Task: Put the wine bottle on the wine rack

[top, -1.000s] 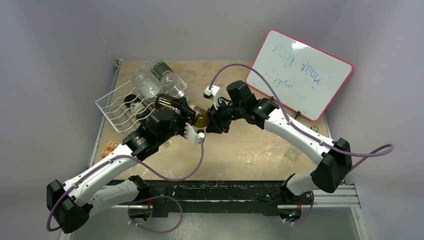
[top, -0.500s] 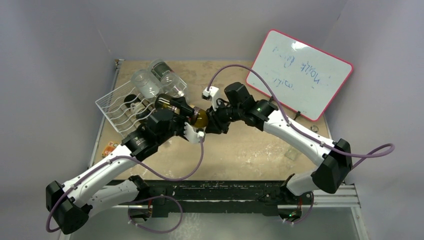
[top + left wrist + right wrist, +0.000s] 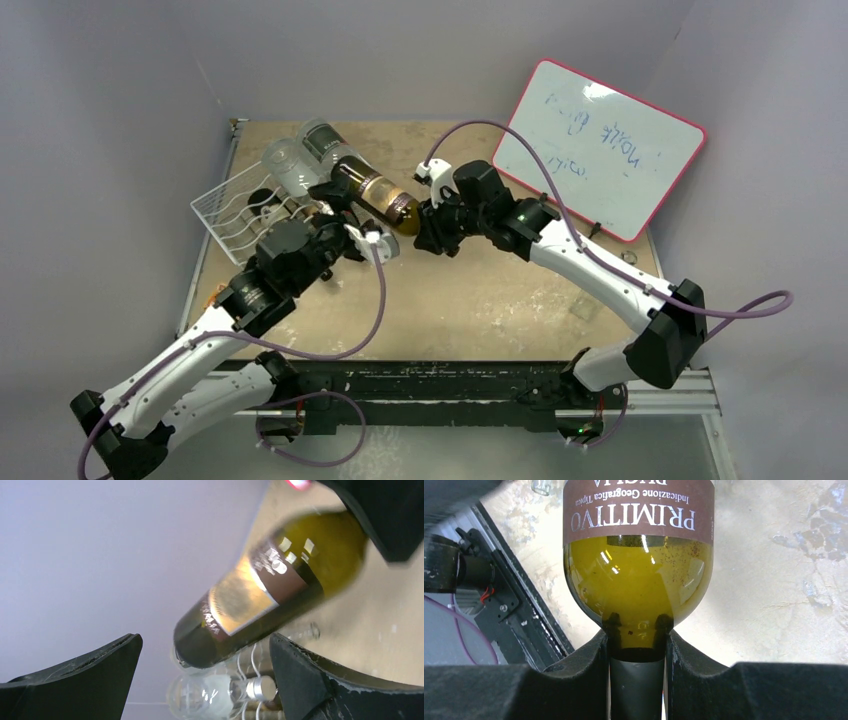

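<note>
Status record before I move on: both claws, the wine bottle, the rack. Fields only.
right claw: shut on the neck of the wine bottle
left claw: open, beside the bottle, not touching it
wine bottle: tilted, base toward the wine rack
wine rack: two clear bottles at its far edge
task: bottle not yet lying in a groove

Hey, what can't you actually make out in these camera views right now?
Whiteboard writing, top view: too small and faint to read.
Whether the wine bottle base touches the wine rack: in the top view the bottle itself and the left arm cover that spot, and the left wrist view is blurred.
Label, right wrist view: its upper lines are cut off by the top edge.
</note>
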`<state>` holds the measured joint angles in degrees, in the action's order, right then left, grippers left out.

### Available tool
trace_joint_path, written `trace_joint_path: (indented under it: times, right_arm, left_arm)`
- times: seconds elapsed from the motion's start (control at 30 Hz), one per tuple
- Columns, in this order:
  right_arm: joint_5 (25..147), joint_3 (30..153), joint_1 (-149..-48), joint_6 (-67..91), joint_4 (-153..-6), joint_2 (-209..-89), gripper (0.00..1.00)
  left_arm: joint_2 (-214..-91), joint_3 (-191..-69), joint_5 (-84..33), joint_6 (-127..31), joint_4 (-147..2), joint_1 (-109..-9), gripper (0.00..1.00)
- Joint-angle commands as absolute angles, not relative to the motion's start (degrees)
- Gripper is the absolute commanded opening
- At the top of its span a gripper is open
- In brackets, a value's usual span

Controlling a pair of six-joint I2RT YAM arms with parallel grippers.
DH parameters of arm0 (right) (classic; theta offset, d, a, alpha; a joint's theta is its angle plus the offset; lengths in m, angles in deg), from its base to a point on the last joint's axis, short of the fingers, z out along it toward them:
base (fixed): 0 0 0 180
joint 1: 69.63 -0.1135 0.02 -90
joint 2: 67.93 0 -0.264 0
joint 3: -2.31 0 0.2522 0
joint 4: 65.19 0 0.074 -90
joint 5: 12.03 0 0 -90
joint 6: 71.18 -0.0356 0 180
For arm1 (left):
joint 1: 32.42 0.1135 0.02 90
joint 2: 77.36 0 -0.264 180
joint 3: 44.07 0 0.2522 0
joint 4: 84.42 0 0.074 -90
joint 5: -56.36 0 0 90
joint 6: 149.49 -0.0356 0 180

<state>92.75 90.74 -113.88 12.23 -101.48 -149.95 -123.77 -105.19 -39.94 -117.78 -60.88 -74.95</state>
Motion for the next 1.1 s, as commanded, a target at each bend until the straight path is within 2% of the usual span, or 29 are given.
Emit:
trace_joint_path:
  times: [0.0,0.2,0.43,0.67,1.07]
  right_arm:
    - [92.15,92.98,-113.84,9.75,-88.32,-146.35,0.0]
    - [93.87,93.75,-114.46,6.3,-81.98,-148.54,0.0]
    - [90.03,99.04,-120.99,2.05,-76.21,-156.28,0.0]
    - [83.42,111.69,-128.44,-2.84,-74.61,-169.74,0.0]
    - [73.84,130.33,-133.12,-13.16,-74.66,-187.58,0.0]
  left_arm:
    - [-121.35,-113.26,-45.35,-90.45,-71.73,-75.12,1.0]
    - [-124.41,-129.52,-48.68,-75.54,-59.93,-75.12,1.0]
    - [-125.5,-134.22,-55.21,-65.43,-64.46,-75.1,1.0]
    - [-128.22,-140.57,-61.66,-64.0,-61.26,-75.1,1.0]
    - [-128.56,-143.92,-70.63,-62.89,-53.83,-75.09,1.0]
